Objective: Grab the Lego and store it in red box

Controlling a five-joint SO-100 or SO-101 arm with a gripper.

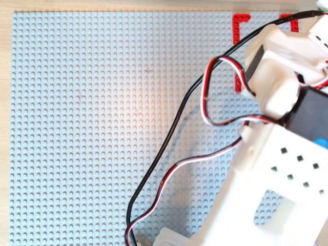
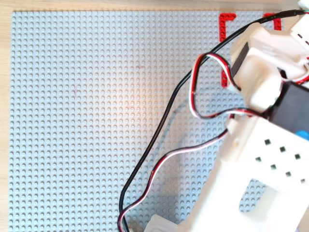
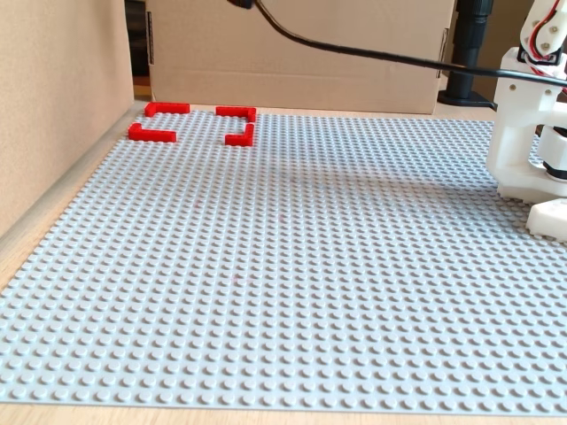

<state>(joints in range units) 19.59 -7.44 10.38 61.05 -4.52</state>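
The red box shows as bright red corner pieces at the top right in both overhead views (image 1: 240, 21) (image 2: 226, 20), partly covered by the white arm (image 1: 277, 154). In the fixed view the red box (image 3: 236, 113) sits at the far left of the grey baseplate (image 3: 310, 266), and only bare studs show inside it. The Lego hexagon is not visible in any view. The gripper's fingers are not visible in any view. The arm's upper links reach toward the top right in both overhead views and hide what lies beneath them.
Black and red-white cables (image 1: 169, 138) loop over the plate's middle right. The arm's white base (image 3: 523, 133) stands at the right in the fixed view. Cardboard walls (image 3: 310, 44) border the plate at the back and left. The grey baseplate (image 1: 77, 128) fills the left of the overhead views.
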